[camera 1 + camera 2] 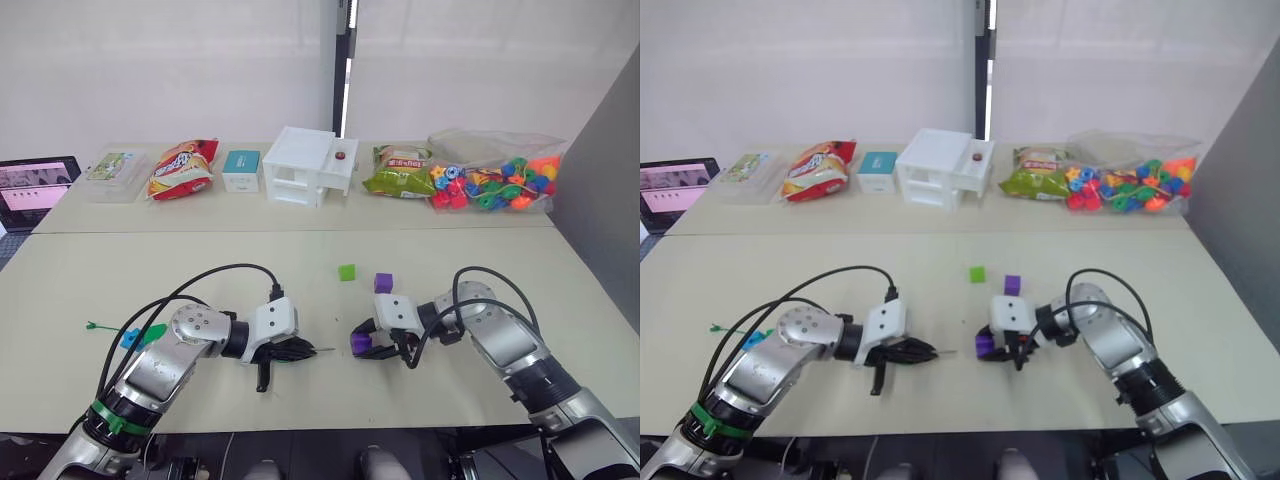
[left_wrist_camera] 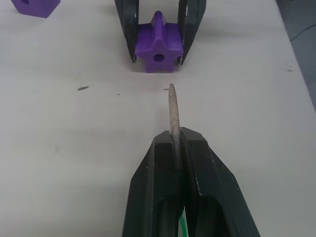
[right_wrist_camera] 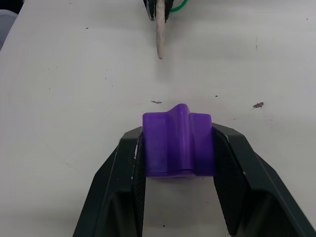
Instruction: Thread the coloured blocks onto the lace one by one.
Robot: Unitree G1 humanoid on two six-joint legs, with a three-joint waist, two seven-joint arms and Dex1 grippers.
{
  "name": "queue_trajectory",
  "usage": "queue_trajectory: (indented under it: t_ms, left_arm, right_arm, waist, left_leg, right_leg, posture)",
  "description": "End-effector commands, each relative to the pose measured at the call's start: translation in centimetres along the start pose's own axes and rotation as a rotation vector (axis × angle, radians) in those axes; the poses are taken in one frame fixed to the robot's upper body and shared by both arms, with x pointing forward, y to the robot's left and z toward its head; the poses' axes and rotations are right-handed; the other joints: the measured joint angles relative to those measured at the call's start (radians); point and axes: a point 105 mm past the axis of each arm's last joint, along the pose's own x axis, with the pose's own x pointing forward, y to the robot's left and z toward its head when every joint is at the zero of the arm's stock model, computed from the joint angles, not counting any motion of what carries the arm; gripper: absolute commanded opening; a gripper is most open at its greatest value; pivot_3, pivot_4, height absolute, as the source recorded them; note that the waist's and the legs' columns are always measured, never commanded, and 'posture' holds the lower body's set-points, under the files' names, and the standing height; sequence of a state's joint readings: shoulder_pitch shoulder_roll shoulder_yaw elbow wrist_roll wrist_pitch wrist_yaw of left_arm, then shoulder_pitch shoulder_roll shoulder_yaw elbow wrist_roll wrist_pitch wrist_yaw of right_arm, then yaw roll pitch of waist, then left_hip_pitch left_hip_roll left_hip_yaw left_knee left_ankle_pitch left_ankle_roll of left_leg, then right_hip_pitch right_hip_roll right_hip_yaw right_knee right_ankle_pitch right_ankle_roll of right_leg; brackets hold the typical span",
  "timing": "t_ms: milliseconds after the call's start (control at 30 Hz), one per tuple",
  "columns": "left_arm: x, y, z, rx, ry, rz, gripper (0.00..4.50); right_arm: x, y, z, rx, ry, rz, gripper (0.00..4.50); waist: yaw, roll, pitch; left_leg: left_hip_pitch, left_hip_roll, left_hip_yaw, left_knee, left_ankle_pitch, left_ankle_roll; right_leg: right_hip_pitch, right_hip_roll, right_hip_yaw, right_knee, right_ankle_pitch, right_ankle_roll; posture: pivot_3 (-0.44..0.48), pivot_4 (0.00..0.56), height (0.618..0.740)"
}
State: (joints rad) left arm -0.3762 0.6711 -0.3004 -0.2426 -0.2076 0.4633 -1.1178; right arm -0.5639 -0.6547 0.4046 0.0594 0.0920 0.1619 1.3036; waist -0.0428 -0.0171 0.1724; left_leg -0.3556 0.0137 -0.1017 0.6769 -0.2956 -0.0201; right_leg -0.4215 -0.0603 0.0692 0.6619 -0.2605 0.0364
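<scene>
Item: lace (image 2: 171, 106). Stiff brownish tip pinched between pressed-together fingers of left gripper (image 2: 174, 143); tip sticks out fwd, green cord trails back behind the arm toward table's (image 1: 90, 280) left edge.

Item: purple block (image 2: 158, 47). Clamped between fingers of right gripper (image 3: 178, 148), sitting low near table's front edge, centre.

Key relation: needle's long axis points almost straight at block's hole, which faces the tip; tip and hole apart, gap short. Hole looks slightly off the tip line, so judge a small sideways correction needed.

Spares: light green block (image 1: 346, 271), 2nd purple block (image 1: 383, 282), mid-table, nearer right arm. Blue bead (image 1: 131, 338) by left arm.

Task est.: early.
</scene>
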Motion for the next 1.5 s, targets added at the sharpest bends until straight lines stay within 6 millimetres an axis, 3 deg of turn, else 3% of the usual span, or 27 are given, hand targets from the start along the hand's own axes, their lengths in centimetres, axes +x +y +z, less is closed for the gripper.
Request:
queue_trajectory:
  t_ms: [33, 633, 1500]
  left_arm:
    - [0.3, 0.2, 1.2, 0.053, 0.000, 0.013, 0.00]
    - [1.4, -0.3, 2.7, 0.064, 0.023, -0.026, 0.00]
    - [1.7, 0.0, 2.2, 0.012, 0.149, 0.004, 0.00]
  right_arm:
    - [-0.3, -0.1, 0.8, -0.002, -0.002, -0.020, 1.36]
    - [0.5, 0.2, 1.9, -0.006, 0.025, -0.042, 1.36]
    - [0.6, 0.4, 2.0, 0.017, 0.034, -0.057, 1.36]
  waist:
    - [0.000, 0.000, 0.000]
    - [-0.001, 0.000, 0.000]
    - [0.000, 0.000, 0.000]
  left_leg:
    - [0.000, 0.000, 0.000, 0.000, 0.000, 0.000]
    - [0.000, 0.000, 0.000, 0.000, 0.000, 0.000]
    - [0.000, 0.000, 0.000, 0.001, 0.000, 0.000]
  right_leg:
    - [0.000, 0.000, 0.000, 0.000, 0.000, 0.000]
    - [0.000, 0.000, 0.000, 0.001, 0.000, 0.000]
    - [0.000, 0.000, 0.000, 0.001, 0.000, 0.000]
  posture:
    - [0.000, 0.150, 0.740]
    - [0.000, 0.150, 0.740]
    - [0.000, 0.150, 0.740]
